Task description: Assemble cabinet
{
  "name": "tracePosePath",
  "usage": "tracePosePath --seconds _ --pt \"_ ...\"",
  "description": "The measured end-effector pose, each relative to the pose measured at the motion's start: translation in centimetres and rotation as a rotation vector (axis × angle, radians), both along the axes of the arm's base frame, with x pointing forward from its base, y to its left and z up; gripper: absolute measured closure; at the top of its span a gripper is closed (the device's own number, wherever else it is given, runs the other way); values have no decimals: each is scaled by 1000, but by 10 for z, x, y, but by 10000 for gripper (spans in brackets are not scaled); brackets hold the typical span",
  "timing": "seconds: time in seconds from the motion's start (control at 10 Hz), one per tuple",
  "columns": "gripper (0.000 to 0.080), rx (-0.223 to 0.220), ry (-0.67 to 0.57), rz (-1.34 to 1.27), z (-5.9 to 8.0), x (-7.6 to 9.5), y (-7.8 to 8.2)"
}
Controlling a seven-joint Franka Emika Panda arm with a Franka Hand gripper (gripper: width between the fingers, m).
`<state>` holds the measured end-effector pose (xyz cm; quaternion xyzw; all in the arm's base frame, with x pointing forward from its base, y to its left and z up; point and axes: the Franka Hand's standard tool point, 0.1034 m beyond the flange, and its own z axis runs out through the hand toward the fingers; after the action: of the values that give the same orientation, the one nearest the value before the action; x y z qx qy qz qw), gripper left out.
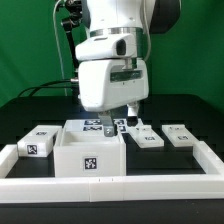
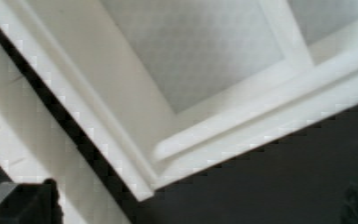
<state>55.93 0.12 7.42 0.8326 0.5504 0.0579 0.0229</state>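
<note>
Both fingers (image 1: 109,122) are in plain view, wide apart. Wrist view's just blurry white edges and the two black fingertips.

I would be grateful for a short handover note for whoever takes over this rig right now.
Gripper: low at the right edge of the cabinet body. The pictures show that it is open.
Things: the body stands front centre inside the rail, open on top. The left panel lies loose on the exterior view's left. The near-right panel and far-right panel lie loose on its right.
Done: no panel visibly fitted.
Left: fit the three panels to the body.
</note>
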Motion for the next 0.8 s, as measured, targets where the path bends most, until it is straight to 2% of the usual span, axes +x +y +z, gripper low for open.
tracePosePath --seconds 0.2,0.7,0.8 --pt "3 -53 92 73 -4 -11 11" --pt "3 -50 86 74 -4 -11 9" --pt "3 -61 86 178 -4 -17 3"
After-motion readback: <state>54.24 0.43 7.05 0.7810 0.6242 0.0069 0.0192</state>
